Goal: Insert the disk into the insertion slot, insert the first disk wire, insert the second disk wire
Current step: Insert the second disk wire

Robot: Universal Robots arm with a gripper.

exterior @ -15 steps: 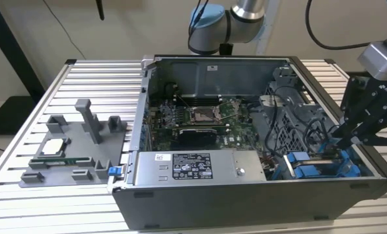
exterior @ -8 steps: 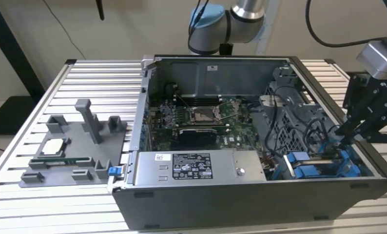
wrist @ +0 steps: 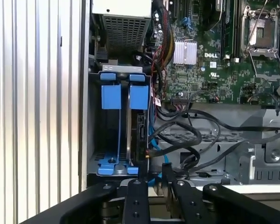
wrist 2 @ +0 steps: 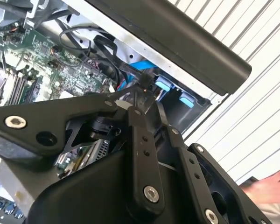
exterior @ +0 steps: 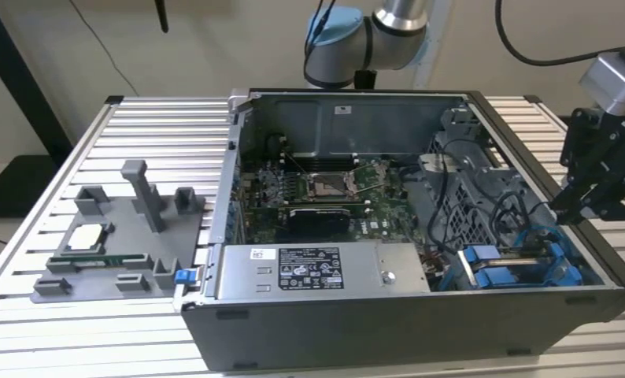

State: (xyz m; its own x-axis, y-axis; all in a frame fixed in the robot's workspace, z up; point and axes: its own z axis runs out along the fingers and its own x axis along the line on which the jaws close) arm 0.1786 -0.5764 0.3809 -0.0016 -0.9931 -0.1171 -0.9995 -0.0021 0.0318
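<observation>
The black, jointed-link metal gripper [exterior: 583, 211] hangs at the open grey sheet-metal computer case's [exterior: 397, 331] rim on the exterior view's right, beside the insertion slot [wrist: 94, 140], a rectangular grey sheet-metal bay with glossy blue plastic tabs. In the first wrist view its fingers [wrist: 135, 196] stand slightly apart, with a narrow gap between the tips and nothing visibly clamped there. The disk [wrist: 141, 135] stands on edge inside the slot. Only a thin dark edge of it and its bright blue plastic frame show, while its silver face and white label are hidden. Smooth black round cables [wrist: 191, 135] and a thin blue cable [wrist: 151, 140] loop just beside the bay, over a perforated grey metal cage [wrist: 214, 140]. Their ends are lost behind the gripper. Farther in lies the green circuit board [wrist: 210, 60]. The boxy grey power supply with a black label [exterior: 312, 272] sits beside the bay. The case rests on a ribbed aluminium slat table [exterior: 145, 126].
</observation>
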